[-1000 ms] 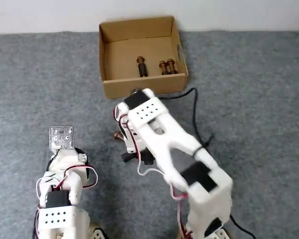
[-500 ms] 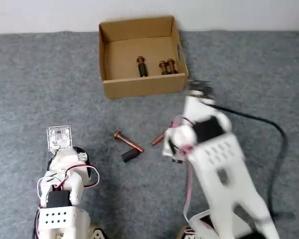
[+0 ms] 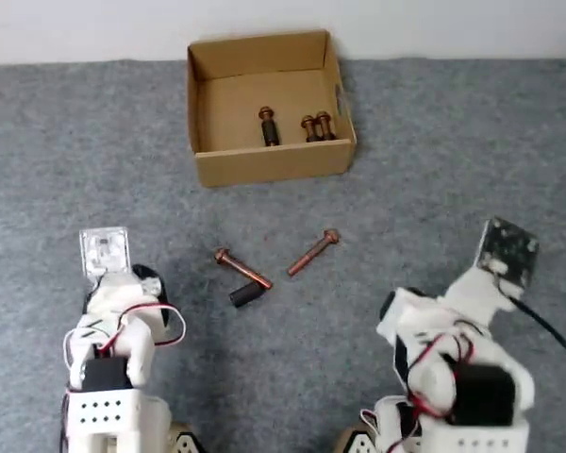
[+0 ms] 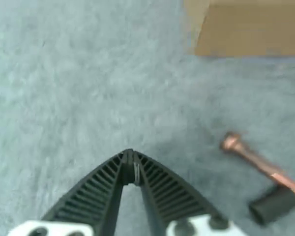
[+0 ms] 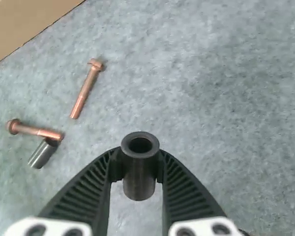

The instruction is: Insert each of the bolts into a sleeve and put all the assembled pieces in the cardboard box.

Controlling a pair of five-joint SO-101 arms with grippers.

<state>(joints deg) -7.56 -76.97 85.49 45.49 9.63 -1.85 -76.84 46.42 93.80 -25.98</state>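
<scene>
While the left gripper [image 4: 131,164] sits over the grey carpet [image 3: 472,142] with its fingers pressed together on nothing, the right gripper [image 5: 139,162] is clamped around a black sleeve [image 5: 138,183], whose bore faces the wrist camera. On the carpet ahead of the two arms lie two copper bolts. The bare bolt [image 3: 313,253] lies alone. The second bolt [image 3: 242,268] has its tip touching a loose sleeve [image 3: 246,296]; whether it has entered the sleeve I cannot tell. Farther back stands the cardboard box [image 3: 274,165], open, with three assembled pieces [image 3: 308,126] lying on its floor.
</scene>
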